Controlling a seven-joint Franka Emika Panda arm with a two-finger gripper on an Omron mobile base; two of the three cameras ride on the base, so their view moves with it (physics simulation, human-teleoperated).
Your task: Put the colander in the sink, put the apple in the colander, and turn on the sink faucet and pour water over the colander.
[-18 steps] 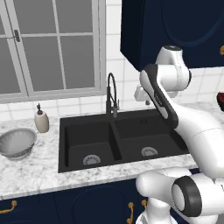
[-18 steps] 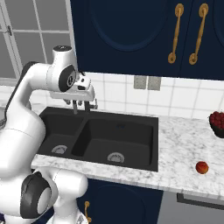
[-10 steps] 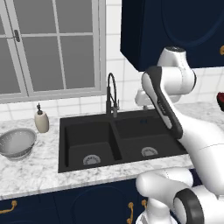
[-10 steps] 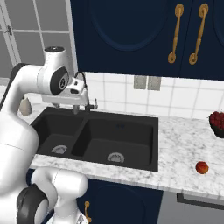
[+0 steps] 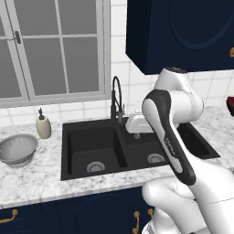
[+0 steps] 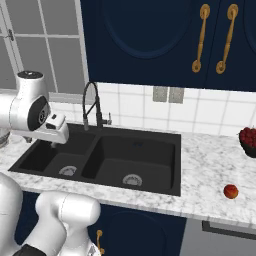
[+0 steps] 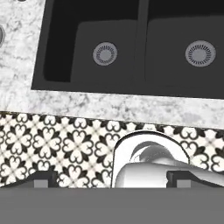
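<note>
The silvery colander (image 5: 17,148) sits on the marble counter left of the black double sink (image 5: 87,141), well away from my gripper (image 5: 136,135). Far to the right, the small red apple (image 6: 230,191) lies on the counter near its front edge. My gripper (image 6: 53,144) hangs above the divider between the sink's (image 6: 135,150) two basins, in front of the black gooseneck sink faucet (image 6: 92,107). In the hand view the fingertips (image 7: 43,178) stand wide apart, open, with nothing between them, looking down at the sink (image 7: 65,43) and its two silver drains.
A white soap dispenser (image 5: 43,127) stands on the counter between the colander and the sink. A dark bowl of red fruit (image 6: 247,140) sits at the far right by the wall. Navy cabinets hang above, and a window is behind the counter's left end.
The arm has swung left and lower, carrying the hand from beside the faucet's right side to above the divider between the sink's two basins.
</note>
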